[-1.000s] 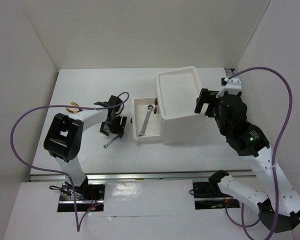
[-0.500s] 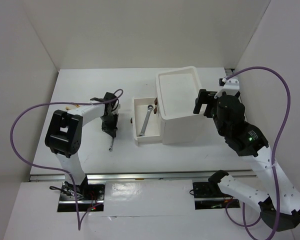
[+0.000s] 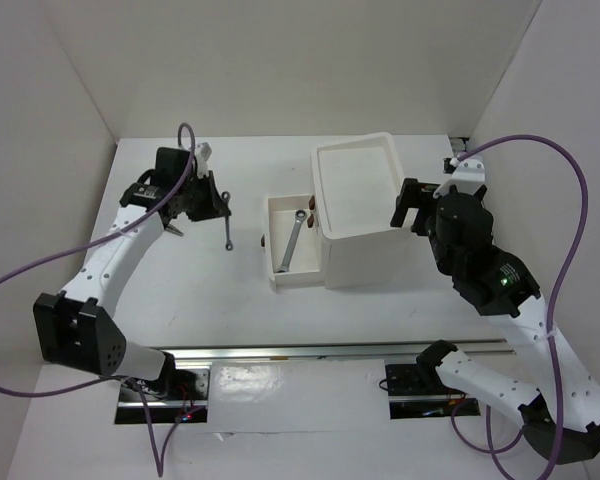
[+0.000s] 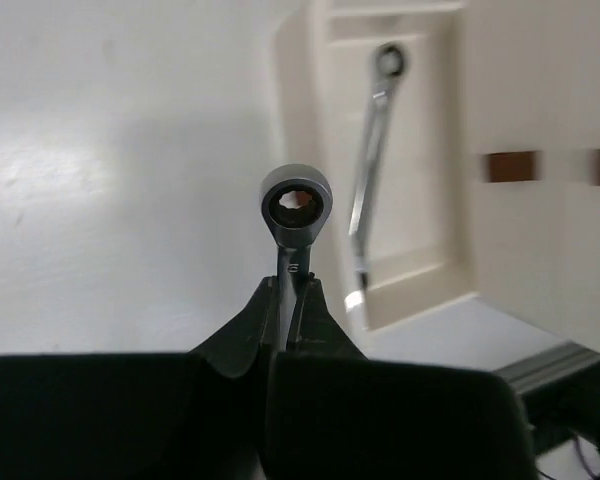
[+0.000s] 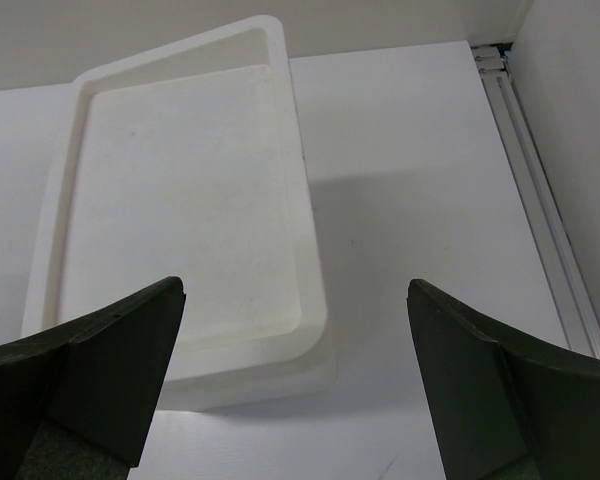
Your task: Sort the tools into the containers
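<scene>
My left pincer (image 3: 220, 205) is over the left half of the tabletop (image 3: 180, 290), nearer its far edge than its near one. It is closed tight on the short wrench (image 3: 227, 228). In my left wrist view the two fingers (image 4: 245, 335) pinch the thin shank, and the ring end (image 4: 296, 205) sticks out past their tips. From above, the wrench points away from the pincer toward the near edge and looks to be held off the tabletop.

Just to the right, about the middle of the tabletop, the drawer (image 3: 276, 275) stands pulled out to the left of the white box unit (image 3: 360, 260), with a small dark handle (image 3: 264, 241) on its outer end. The long wrench (image 3: 293, 240) lies inside on the drawer floor, slightly slanted, with its ring end toward the far edge. My left wrist camera also catches that wrench (image 4: 372, 170) in the drawer (image 4: 420, 200), just beyond the one I hold.

The box unit sits right of the middle, and its shallow top tray (image 3: 355, 185) faces up with nothing in it.

My right pincer (image 3: 408, 205) hangs at the right rim of that tray. It is wide open and grips nothing. In my right wrist view the tray (image 5: 180, 190) lies below the two spread fingers (image 5: 120, 350), and bare tabletop runs on toward the right edge.
</scene>
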Robot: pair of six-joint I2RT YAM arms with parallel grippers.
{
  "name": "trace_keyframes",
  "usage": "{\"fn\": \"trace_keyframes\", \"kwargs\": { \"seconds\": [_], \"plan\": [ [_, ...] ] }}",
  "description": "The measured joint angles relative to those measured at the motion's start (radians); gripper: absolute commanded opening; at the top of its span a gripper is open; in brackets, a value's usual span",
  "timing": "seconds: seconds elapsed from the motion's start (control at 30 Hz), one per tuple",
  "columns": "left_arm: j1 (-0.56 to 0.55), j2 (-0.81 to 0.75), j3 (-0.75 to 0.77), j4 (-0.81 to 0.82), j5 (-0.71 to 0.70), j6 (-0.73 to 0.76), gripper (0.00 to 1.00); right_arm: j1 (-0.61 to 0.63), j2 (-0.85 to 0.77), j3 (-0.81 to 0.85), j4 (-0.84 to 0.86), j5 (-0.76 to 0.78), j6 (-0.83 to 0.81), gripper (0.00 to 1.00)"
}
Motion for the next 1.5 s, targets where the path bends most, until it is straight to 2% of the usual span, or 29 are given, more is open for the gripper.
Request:
{"fn": "trace_keyframes", "kwargs": {
  "seconds": [0.13, 0.17, 0.23, 0.27, 0.3, 0.33, 0.37, 0.4, 0.43, 0.53, 0.63, 0.67, 0.73, 0.77, 0.87, 0.9, 0.93, 1.1, 1.23, 1.5],
  "plan": [
    [-0.031, -0.005, 0.013, 0.119, 0.141, -0.089, 0.00, 0.008, -0.003, 0.000, -0.001, 0.014, 0.000, 1.00],
    [-0.046, 0.014, 0.011, 0.146, 0.170, -0.114, 0.00, 0.009, -0.004, 0.000, -0.002, 0.016, 0.000, 1.00],
    [-0.082, 0.062, 0.010, 0.199, 0.212, -0.157, 0.08, 0.013, -0.008, 0.000, -0.003, 0.018, 0.000, 1.00],
    [-0.100, 0.088, 0.007, 0.225, 0.227, -0.178, 0.03, 0.014, -0.009, 0.000, -0.003, 0.018, 0.000, 1.00],
    [-0.118, 0.121, 0.006, 0.254, 0.247, -0.203, 0.03, 0.016, -0.010, 0.000, -0.004, 0.018, 0.000, 1.00],
    [-0.134, 0.154, 0.006, 0.284, 0.269, -0.227, 0.08, 0.016, -0.010, 0.000, -0.004, 0.019, 0.000, 1.00],
    [-0.148, 0.182, 0.006, 0.313, 0.284, -0.249, 0.28, 0.017, -0.010, 0.000, -0.004, 0.019, 0.000, 1.00],
    [-0.162, 0.210, 0.006, 0.343, 0.301, -0.257, 0.95, 0.017, -0.009, 0.000, -0.005, 0.018, 0.000, 1.00],
    [-0.174, 0.235, 0.005, 0.370, 0.315, -0.276, 1.00, 0.018, -0.008, 0.000, -0.005, 0.019, 0.000, 1.00],
    [-0.192, 0.274, 0.003, 0.409, 0.322, -0.323, 1.00, 0.018, 0.000, 0.000, -0.005, 0.018, 0.000, 1.00],
    [-0.183, 0.262, -0.032, 0.433, 0.304, -0.328, 1.00, 0.018, 0.010, 0.000, -0.006, 0.018, 0.000, 1.00],
    [-0.174, 0.247, -0.051, 0.433, 0.277, -0.328, 0.96, 0.018, 0.011, 0.000, -0.006, 0.017, 0.000, 1.00],
    [-0.155, 0.199, -0.092, 0.402, 0.174, -0.332, 0.80, 0.018, 0.012, 0.000, -0.006, 0.017, 0.000, 1.00],
    [-0.149, 0.176, -0.106, 0.377, 0.114, -0.336, 0.70, 0.019, 0.011, 0.000, -0.006, 0.018, 0.000, 1.00],
    [-0.134, 0.117, -0.126, 0.301, -0.077, -0.361, 0.17, 0.024, 0.010, 0.000, -0.006, 0.018, 0.000, 1.00],
    [-0.134, 0.111, -0.126, 0.280, -0.131, -0.365, 0.06, 0.025, 0.010, 0.000, -0.006, 0.018, 0.000, 1.00],
    [-0.134, 0.113, -0.126, 0.265, -0.175, -0.367, 0.00, 0.026, 0.010, 0.000, -0.006, 0.018, 0.000, 1.00],
    [-0.174, 0.278, -0.095, 0.193, -0.313, -0.372, 0.00, 0.026, 0.010, 0.000, -0.006, 0.020, 0.000, 1.00],
    [-0.249, 0.427, -0.091, 0.183, -0.349, -0.364, 0.00, 0.026, 0.010, 0.000, -0.006, 0.023, 0.000, 1.00],
    [-0.324, 0.472, -0.061, 0.312, -0.343, -0.274, 0.00, 0.035, 0.010, 0.000, -0.007, 0.026, 0.000, 1.00]
  ]
}}
